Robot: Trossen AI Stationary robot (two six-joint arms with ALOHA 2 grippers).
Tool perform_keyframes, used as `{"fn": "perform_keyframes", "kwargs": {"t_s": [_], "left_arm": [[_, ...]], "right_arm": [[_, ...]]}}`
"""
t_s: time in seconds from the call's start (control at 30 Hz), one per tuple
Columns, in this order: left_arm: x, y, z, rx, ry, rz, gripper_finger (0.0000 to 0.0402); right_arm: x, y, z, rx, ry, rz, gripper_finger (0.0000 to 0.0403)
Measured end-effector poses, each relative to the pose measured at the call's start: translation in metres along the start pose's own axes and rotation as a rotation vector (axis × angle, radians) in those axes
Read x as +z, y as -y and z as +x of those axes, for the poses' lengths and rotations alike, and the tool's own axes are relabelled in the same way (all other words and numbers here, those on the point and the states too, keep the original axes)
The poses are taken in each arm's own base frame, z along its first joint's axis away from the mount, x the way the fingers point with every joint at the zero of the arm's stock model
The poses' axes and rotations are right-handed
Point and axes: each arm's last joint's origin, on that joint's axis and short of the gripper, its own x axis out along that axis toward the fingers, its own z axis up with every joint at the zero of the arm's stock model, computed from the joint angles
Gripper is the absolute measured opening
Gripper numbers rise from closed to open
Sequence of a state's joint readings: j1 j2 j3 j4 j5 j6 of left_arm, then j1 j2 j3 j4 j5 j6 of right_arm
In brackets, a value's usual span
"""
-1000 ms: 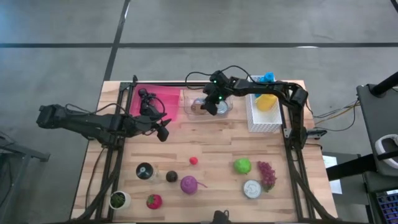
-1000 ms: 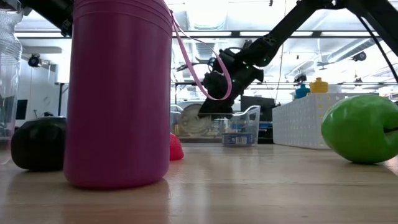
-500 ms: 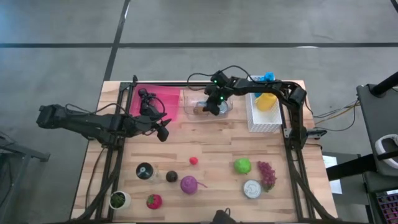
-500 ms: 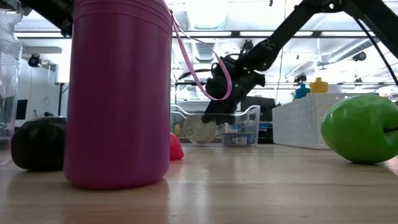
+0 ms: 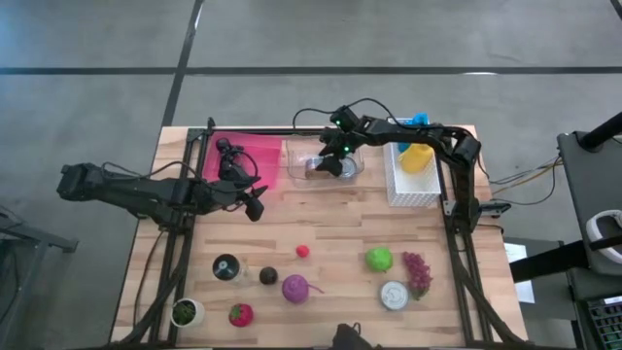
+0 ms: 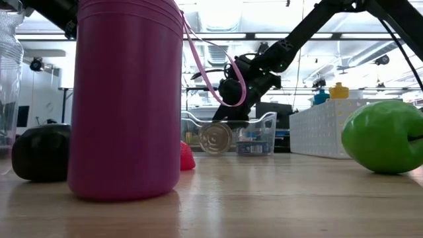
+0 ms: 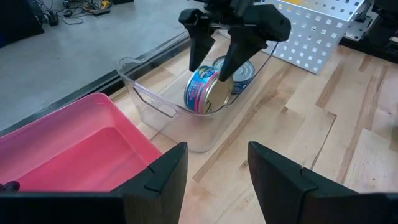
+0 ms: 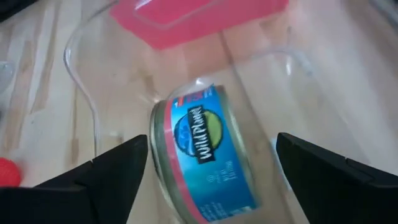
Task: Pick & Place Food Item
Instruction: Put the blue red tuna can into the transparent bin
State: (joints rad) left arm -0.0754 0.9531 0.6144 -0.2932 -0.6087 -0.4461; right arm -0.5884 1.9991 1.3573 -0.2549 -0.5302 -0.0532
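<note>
Wooden table, open workshop behind it with shelving and ceiling lights. Your task item, the tuna can (image 7: 210, 92), sits on its edge inside the clear plastic bin (image 7: 148, 93) at the far middle of the table, leaning against a second can (image 7: 244, 70) lying behind it. Right gripper (image 7: 216, 53) hangs directly above it, fingers spread wide on either side, nothing between them; the can looks released. Pink tray (image 5: 246, 156) lies just left of the bin, white basket (image 5: 416, 180) just right.

Handling judgement: the can is stiff metal, fairly dense for its size, and smooth, so it may slip or roll while on edge. If you retake it, grip across the flat faces or squarely across the round wall, not at the rim.

Left gripper (image 7: 214, 168) waits near the pink tray, jaws partly apart and empty. Near side of the table holds loose items well apart from the bin: green apple (image 5: 379, 259), grapes (image 5: 418, 273), small red ball (image 5: 302, 250).
</note>
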Motion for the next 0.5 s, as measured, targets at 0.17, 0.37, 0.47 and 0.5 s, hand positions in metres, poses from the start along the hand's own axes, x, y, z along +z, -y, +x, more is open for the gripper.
{"fn": "perform_keyframes", "kwargs": {"t_s": [0.17, 0.37, 0.47, 0.5], "left_arm": [[0.0000, 0.0000, 0.0000, 0.000, 0.000, 0.000, 0.0170], [0.0000, 0.0000, 0.0000, 0.000, 0.000, 0.000, 0.0170], [0.0000, 0.0000, 0.0000, 0.000, 0.000, 0.000, 0.0173], [0.0000, 0.0000, 0.0000, 0.000, 0.000, 0.000, 0.0174]], "right_arm": [[-0.0004, 0.0006, -0.0001, -0.089, -0.013, -0.024, 0.0356], [-0.0053, -0.0028, 0.0021, -0.095, -0.062, -0.079, 0.0356], [-0.0061, -0.0042, 0.0056, -0.102, -0.067, -0.089, 0.0357], [-0.0071, -0.0042, 0.0077, -0.116, -0.073, -0.090, 0.0357]]}}
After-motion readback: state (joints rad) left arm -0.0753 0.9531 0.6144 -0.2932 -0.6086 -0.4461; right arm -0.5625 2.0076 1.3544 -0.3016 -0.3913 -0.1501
